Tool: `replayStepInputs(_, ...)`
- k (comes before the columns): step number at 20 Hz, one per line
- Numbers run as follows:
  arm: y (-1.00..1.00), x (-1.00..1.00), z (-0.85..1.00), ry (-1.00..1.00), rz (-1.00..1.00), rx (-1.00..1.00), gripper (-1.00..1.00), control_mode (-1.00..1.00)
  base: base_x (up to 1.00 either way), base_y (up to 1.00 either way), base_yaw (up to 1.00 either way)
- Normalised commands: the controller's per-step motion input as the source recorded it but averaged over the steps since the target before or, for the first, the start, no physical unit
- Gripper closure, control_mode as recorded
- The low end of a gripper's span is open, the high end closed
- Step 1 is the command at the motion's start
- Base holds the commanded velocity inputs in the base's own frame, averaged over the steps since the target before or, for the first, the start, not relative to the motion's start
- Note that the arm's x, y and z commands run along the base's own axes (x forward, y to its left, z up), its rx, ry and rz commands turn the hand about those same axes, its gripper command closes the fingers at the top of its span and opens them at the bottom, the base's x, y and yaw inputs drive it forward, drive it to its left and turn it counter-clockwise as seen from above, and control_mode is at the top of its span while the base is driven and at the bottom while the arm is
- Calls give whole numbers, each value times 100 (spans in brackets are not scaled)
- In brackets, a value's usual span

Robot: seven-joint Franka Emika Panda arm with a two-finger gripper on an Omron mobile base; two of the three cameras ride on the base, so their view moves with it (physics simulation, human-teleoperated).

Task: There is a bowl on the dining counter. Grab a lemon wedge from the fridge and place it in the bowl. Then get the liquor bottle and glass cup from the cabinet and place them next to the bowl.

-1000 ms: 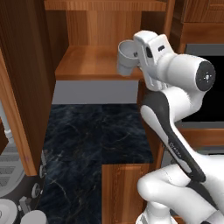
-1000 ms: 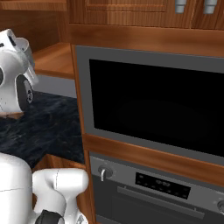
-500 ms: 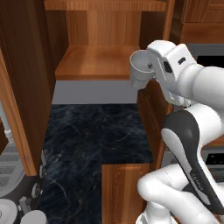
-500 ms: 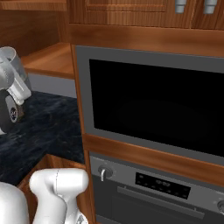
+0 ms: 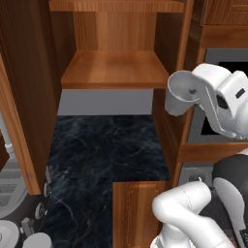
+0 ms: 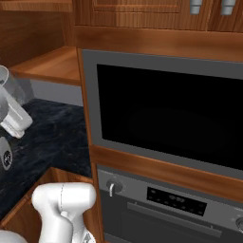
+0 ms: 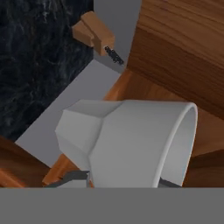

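The gripper is pinched on the glass cup, its two dark finger tips just peeking out on either side of the tumbler's lower body in the hand view. One cup is in the grip, a pale grey-white tapered tumbler tilted well off upright, with its open mouth turned up and toward the cabinet's side wall in the left base view. It hangs in the air in front of the cabinet, off the shelf, beside the right edge of the opening and above the dark counter.

Compared with a second ago, the cup has come out of the cabinet: then it stood close over the right end of the wooden shelf, and half a second ago it was already clear of the shelf edge. Now it sits lower and further to the right in the left base view, and the wrist has rolled so the hand lies more sideways. In the right base view the cup has slid to the left edge, a good part of it still showing.

Around it there is one open cabinet bay with one bare wooden shelf, one stretch of black marble-look counter beneath, one black-glass oven set in the wood wall to the right, and one control panel below it.
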Motion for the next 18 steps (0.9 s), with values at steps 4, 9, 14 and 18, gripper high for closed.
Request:
replayStepInputs(4,-28,-75,-18,-24,-6,0,100,100,-25,-13,-4)
replayStepInputs(9,0,0,0,0,0,0,100,100,-83,-78,-33)
replayStepInputs(14,0,0,0,0,0,0,100,100,-33,-61,-59)
replayStepInputs(18,0,0,0,0,0,0,100,100,-1,-28,-84)
